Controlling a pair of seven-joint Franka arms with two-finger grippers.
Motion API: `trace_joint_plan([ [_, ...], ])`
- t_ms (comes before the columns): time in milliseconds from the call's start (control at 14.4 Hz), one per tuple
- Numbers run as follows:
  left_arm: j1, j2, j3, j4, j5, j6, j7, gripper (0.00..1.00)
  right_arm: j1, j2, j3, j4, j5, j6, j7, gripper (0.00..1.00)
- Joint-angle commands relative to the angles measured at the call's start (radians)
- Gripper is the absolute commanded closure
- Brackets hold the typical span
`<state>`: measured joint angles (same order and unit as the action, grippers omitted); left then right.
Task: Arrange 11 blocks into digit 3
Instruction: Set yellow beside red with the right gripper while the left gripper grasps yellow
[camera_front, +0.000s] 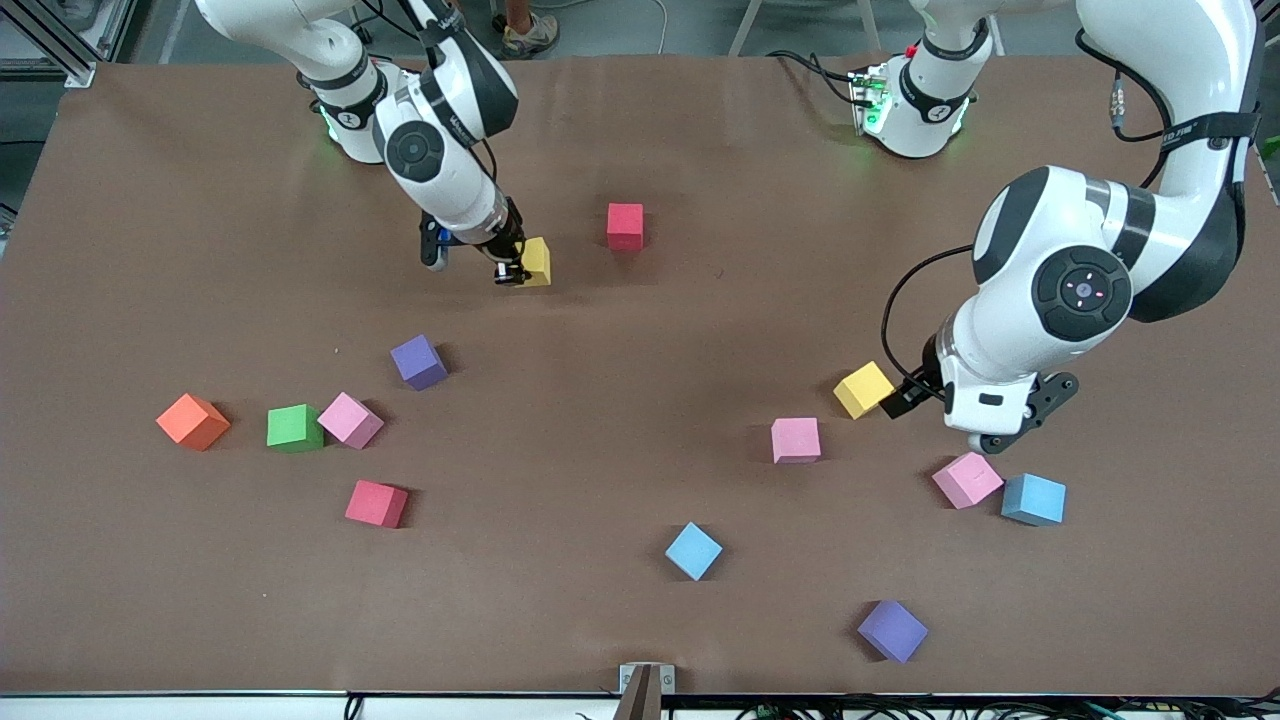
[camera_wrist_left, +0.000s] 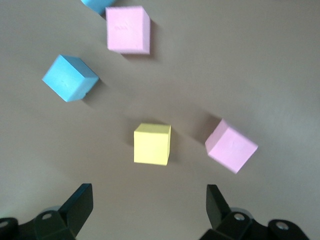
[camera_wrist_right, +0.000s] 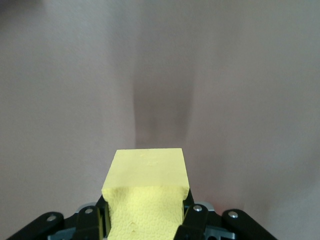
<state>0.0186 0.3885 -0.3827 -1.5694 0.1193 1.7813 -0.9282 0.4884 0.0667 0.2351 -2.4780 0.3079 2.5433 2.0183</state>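
Gripping a yellow block (camera_front: 537, 261), the right gripper (camera_front: 512, 270) has its fingers clamped on the cube's sides; in the right wrist view the same yellow block (camera_wrist_right: 146, 192) sits between the black fingers (camera_wrist_right: 187, 220) with bare brown table (camera_front: 640, 130) ahead of it. It is held low over the table beside a red block (camera_front: 625, 225), toward the robots' bases. The left gripper (camera_front: 985, 425) hangs over the left arm's end of the table with its fingers spread wide apart and nothing between them. Its wrist view shows both fingertips (camera_wrist_left: 75, 205) with a second yellow block (camera_wrist_left: 152, 144) on the table between and ahead of them, untouched. That second yellow block (camera_front: 863, 389) lies just beside the gripper, and a pink block (camera_front: 796, 440) lies near it, closer to the front camera. Another pink block (camera_front: 967, 479) touches or nearly touches a light blue block (camera_front: 1033, 499). A second light blue block (camera_front: 693, 550) and a purple block (camera_front: 892, 631) lie closer to the front camera. Toward the right arm's end sit another purple block (camera_front: 418, 361), a pink block (camera_front: 350, 420) just beside a green block (camera_front: 294, 428), an orange cube (camera_front: 193, 421) and a second red block (camera_front: 377, 503). The cubes on the table lie scattered; no digit 3 is formed yet.
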Motion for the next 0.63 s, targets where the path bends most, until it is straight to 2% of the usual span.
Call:
trace_joint_plan([
  [0,0.02,-0.011,0.008,-0.04,-0.065,0.015,0.098,0.0,0.032,-0.002,0.003,-0.03,0.02,0.037,0.077,1.0],
  [278,0.024,0.056,0.007,-0.061,-0.067,0.061,0.045,0.0,0.108,0.096,0.003,-0.029,0.02,0.132,0.189,1.0],
  [556,0.021,0.108,0.008,-0.126,-0.061,0.185,0.026,0.0,0.136,0.116,0.003,-0.025,0.022,0.133,0.209,1.0],
])
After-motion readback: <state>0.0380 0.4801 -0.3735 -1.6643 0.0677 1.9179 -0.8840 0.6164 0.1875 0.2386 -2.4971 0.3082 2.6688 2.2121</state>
